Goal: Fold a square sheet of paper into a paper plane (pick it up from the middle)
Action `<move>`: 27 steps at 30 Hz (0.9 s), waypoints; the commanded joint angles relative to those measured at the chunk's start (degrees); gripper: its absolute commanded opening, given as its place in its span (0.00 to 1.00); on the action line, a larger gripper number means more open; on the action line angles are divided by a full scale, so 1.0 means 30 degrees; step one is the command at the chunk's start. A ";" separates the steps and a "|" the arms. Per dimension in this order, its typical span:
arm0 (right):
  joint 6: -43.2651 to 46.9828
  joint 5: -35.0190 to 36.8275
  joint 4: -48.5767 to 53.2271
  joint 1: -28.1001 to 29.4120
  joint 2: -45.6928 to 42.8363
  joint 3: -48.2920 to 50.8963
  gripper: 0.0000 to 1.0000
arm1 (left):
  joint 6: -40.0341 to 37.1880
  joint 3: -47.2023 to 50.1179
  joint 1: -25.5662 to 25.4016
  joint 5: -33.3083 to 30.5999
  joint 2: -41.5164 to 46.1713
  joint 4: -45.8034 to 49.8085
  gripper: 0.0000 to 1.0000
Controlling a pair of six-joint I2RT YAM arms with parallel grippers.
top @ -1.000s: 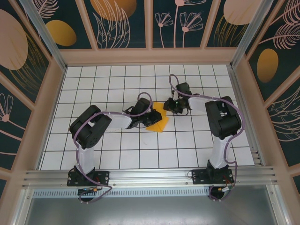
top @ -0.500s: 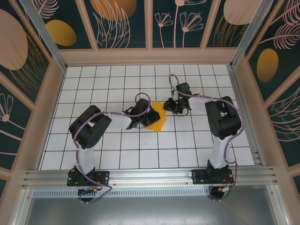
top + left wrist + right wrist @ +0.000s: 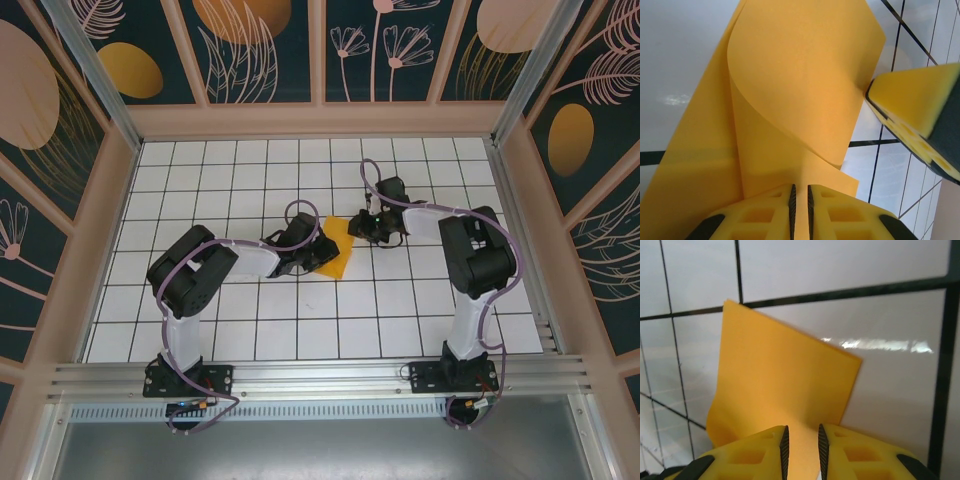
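**A:** Right, biggest first. The table (image 3: 218,323) is white grid tile, and its middle squares sit directly under the sheet (image 3: 340,258). The left arm (image 3: 195,270) reaches in from the sheet's left side and the right arm (image 3: 475,250) from its far right corner.

**B:** Sheet condition?

**A:** Orange-yellow and lying on the tiles. It is bent into a soft roll with no sharp crease that I can see. From the left wrist one flap curls over the layer beneath it.

**B:** Grips?

**A:** The left gripper (image 3: 800,200) is resting on the sheet, its fingers (image 3: 840,212) slightly apart. The right gripper (image 3: 801,440) is part open over the sheet, the paper lying beneath its fingers.

**B:** Judgement on the step?

**A:** Probably a fold in progress, early in the task, since nothing here looks like a dart.
- Move both grippers together so the span between them never goes taut. Thin paper pulled from two sides could tear or slip.
- Bring the flap's edge square onto the lower layer.
- Lower the flap before pressing, and run the crease outward from the sheet's centre.
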State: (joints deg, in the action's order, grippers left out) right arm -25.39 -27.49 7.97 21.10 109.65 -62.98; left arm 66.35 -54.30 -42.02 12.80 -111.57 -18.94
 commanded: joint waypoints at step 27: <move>-0.1850 -0.3261 -0.1075 0.0685 -0.2710 0.3980 0.32 | 0.0338 0.0594 -0.0072 0.0041 0.0890 -0.0293 0.17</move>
State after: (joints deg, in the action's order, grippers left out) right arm -30.59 -35.97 5.85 22.72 100.40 -50.94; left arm 66.74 -53.23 -42.02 12.97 -110.72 -19.51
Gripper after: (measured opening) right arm 0.319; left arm 0.169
